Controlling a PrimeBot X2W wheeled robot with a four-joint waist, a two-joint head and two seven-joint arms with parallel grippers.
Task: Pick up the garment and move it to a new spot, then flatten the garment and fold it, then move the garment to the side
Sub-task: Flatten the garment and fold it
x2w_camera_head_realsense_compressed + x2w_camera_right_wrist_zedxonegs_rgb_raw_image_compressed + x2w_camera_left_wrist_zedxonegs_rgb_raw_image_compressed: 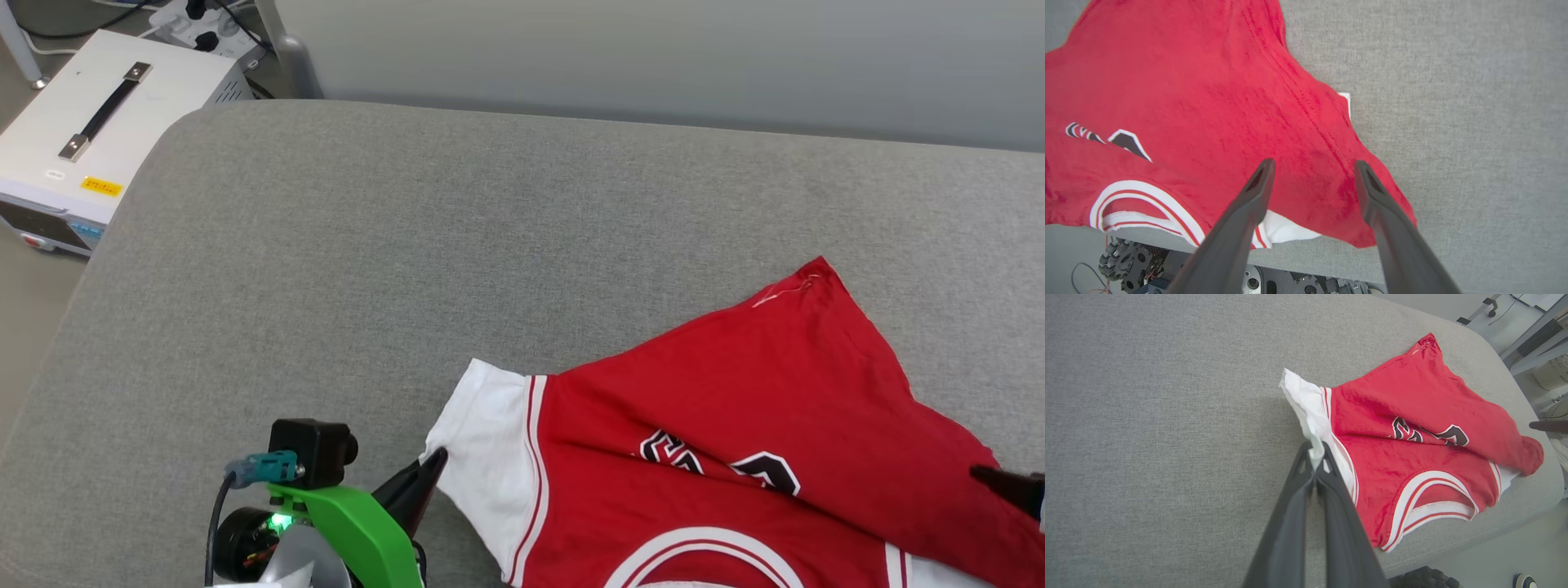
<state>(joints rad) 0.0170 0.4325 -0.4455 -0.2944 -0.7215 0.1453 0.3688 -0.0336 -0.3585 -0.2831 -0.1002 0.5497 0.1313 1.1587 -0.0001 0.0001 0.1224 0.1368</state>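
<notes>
A lab or test room. A white instrument box sits on the floor by a plugged power strip, beside the grey fabric-covered worktop.

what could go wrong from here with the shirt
1. The left gripper pinches just the tip of the white sleeve; a pull may slip it free.
2. The right gripper hangs open over the shirt, so a one-sided drag could bunch it.
3. The shirt lies at the table edge and might slide off.
</notes>
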